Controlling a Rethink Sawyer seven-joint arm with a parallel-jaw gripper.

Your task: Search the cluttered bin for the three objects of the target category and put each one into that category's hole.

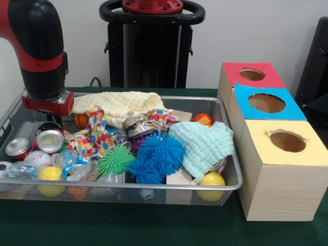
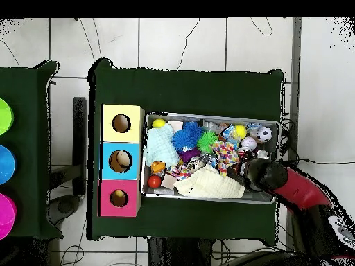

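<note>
Reaching down into one end of the wire mesh bin (image 1: 233, 183), the red and black arm (image 1: 43, 56) hid its own tip among the clutter, so I could not tell how the jaws stood or whether anything was held; the task seemed early, in the searching stage, though the overhead view showed a pale shape inside the blue box's hole (image 2: 123, 160) that may have been an object already dropped; I could not be sure.

The three wooden boxes stood in a row just beside the bin's other end: yellow-topped (image 1: 287, 143), blue-topped (image 1: 266, 102) and red-topped (image 1: 251, 74), each with one round hole; the target category was not named, so its three things could only be guessed somewhere in the heap.

In the bin lay a cream cloth (image 1: 118, 105) along the far wall and a mint cloth (image 1: 202, 143) towards the boxes, both likely covering smaller items; a blue spiky ball (image 1: 159, 154), a green spiky ball (image 1: 115, 160), yellow balls (image 1: 211, 180), a baseball (image 1: 37, 159), tin cans (image 1: 50, 140) and crumpled wrappers filled the rest.

Room was tight: the arm sat close to the bin's end wall and rim, with the cream cloth beside it and cans towards the front; above the boxes the way looked open.
</note>
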